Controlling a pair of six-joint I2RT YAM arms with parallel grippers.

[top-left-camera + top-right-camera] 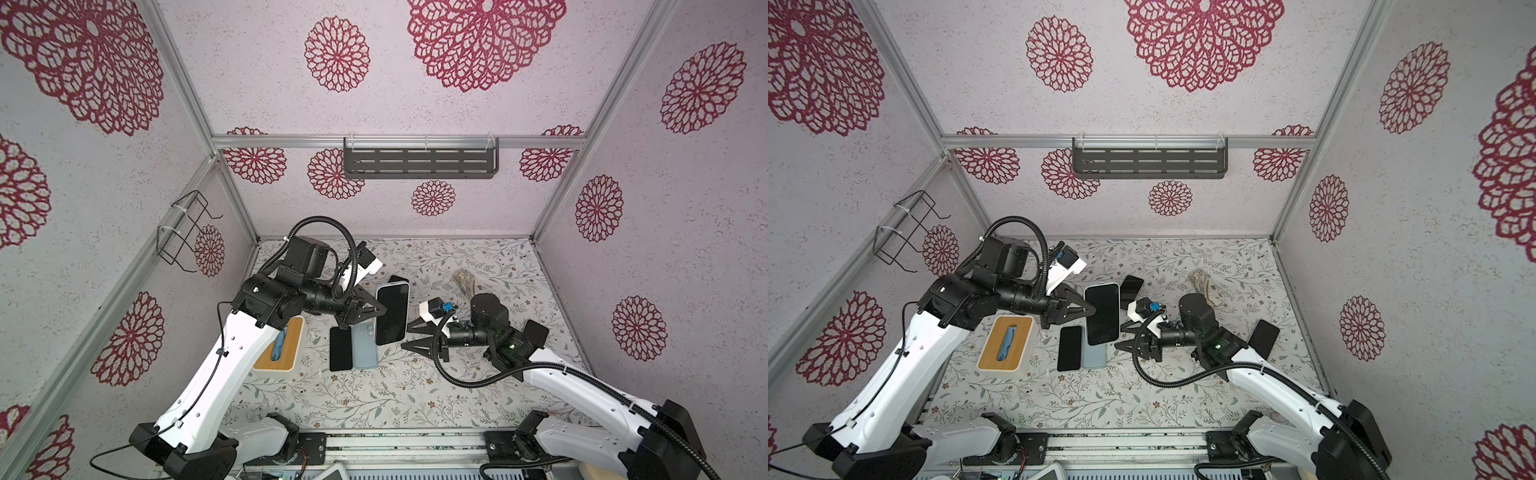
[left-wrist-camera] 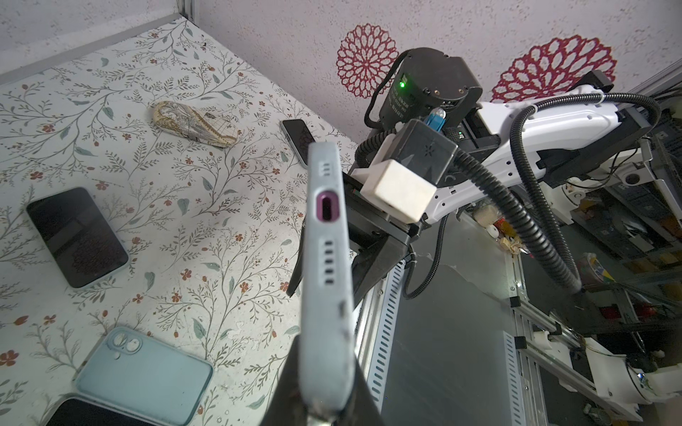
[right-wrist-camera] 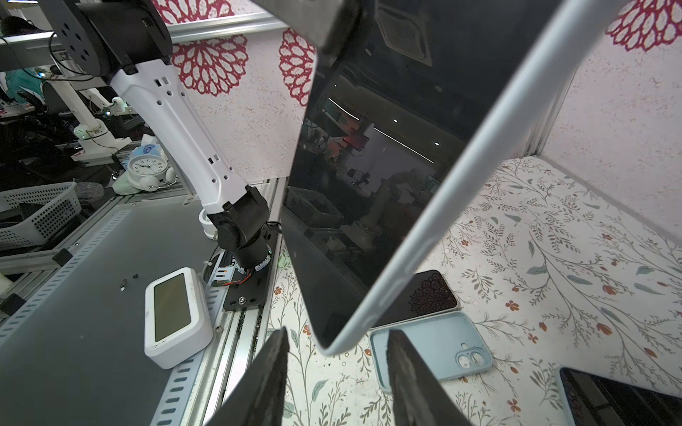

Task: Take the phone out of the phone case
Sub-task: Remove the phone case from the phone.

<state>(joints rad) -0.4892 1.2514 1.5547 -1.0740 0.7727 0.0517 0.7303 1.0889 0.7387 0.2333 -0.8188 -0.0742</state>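
- The left fingers are gripping the phone inside its phone case.
- The right fingers are standing open just beside the phone.

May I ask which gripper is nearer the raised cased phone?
Left: left gripper is shut on the cased phone; right gripper is open beside its opposite edge.

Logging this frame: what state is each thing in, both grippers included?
cased phone: inside its pale blue case, held above the table, screen tilted
left gripper: shut on the cased phone's edge
right gripper: open near the cased phone, holding nothing
spare case: looks empty, flat on the table
black phone: bare, flat beside the spare case, screen dark
tissue box: blue tissue poking from its slot
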